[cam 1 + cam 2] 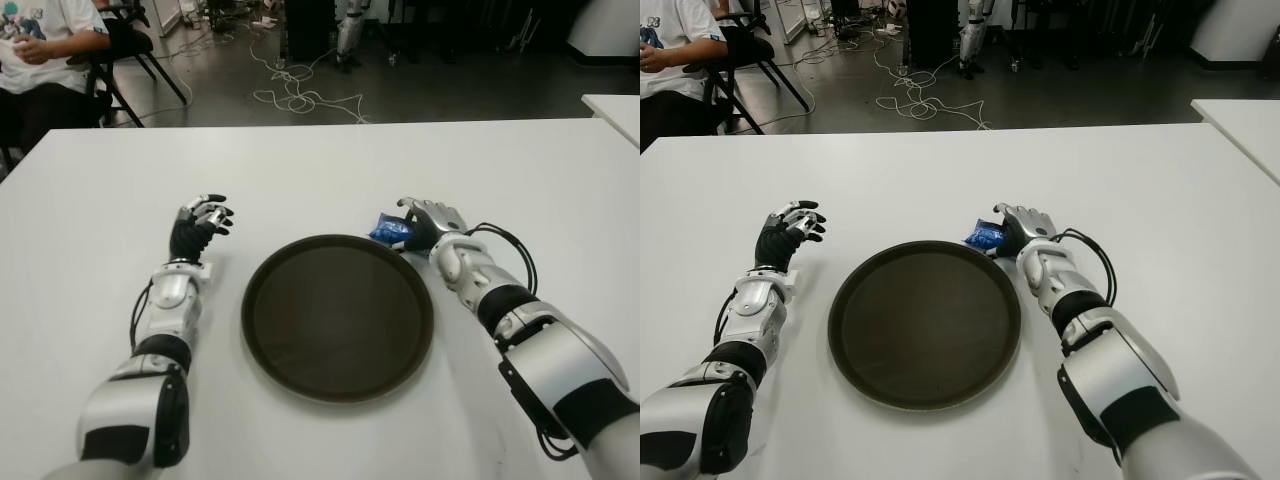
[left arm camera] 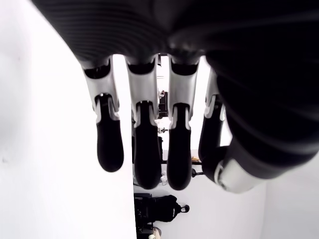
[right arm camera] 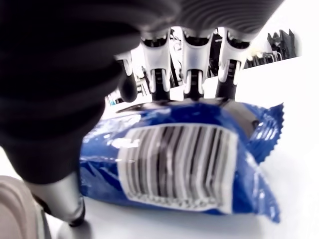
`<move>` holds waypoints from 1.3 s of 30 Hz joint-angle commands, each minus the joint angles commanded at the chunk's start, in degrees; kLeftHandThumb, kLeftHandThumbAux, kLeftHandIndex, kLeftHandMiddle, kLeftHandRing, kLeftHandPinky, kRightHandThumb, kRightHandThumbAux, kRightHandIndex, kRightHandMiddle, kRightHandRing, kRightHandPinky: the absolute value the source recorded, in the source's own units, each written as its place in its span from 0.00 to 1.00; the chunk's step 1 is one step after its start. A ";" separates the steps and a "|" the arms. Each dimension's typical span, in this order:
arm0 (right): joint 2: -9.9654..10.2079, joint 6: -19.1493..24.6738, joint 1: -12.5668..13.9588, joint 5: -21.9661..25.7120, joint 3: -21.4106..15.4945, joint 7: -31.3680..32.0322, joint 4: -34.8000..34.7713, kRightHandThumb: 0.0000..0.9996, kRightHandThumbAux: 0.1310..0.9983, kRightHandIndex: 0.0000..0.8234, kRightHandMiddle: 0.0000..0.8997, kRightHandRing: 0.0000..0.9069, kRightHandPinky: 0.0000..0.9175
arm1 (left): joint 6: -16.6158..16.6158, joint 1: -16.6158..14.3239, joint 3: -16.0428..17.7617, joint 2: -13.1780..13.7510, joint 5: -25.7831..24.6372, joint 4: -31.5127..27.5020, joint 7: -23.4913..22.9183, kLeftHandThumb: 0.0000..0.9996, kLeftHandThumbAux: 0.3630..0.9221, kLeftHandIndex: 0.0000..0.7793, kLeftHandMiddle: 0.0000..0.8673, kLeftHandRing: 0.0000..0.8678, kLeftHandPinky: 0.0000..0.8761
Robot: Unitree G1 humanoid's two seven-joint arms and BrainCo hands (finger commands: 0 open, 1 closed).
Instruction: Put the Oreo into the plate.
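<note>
The left robot hand (image 2: 149, 149) fills the view from close by, its dark fingers (image 2: 109, 144) hanging relaxed and slightly spread, holding nothing, above the bare white tabletop (image 2: 45, 164).

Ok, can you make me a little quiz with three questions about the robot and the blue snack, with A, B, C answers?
1. Where is the Oreo packet?
A. In the middle of the plate
B. On the white table just past the plate's far right rim
C. On the floor

2. What colour is the plate?
A. Dark brown
B. Yellow
C. Red

3. What is the right robot hand doing?
A. Waving up high
B. Holding a cup
C. Closing its fingers over the packet

Answers:
1 B, it shows beside the rim, not in the plate.
2 A, the round plate looks dark.
3 C, the right wrist view shows fingers over the wrapper.
</note>
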 joint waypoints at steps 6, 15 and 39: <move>-0.48 -0.08 -0.89 1.01 -1.07 0.76 -0.23 0.21 0.79 0.65 0.69 0.68 0.66 | 0.05 -0.09 0.20 -0.16 -0.30 0.09 -0.23 0.83 0.56 0.48 0.60 0.59 0.56; -0.76 -0.67 -1.12 2.49 -2.84 2.53 -0.44 0.23 0.82 0.66 0.76 0.74 0.71 | 0.48 -0.13 0.14 -0.25 -0.14 0.17 0.45 0.83 0.56 0.48 0.59 0.58 0.55; -1.04 -1.57 -0.81 2.93 -4.61 3.65 -0.39 0.21 0.83 0.71 0.79 0.79 0.74 | -0.64 0.27 -0.40 -0.29 0.35 -0.08 0.47 0.83 0.56 0.49 0.58 0.58 0.56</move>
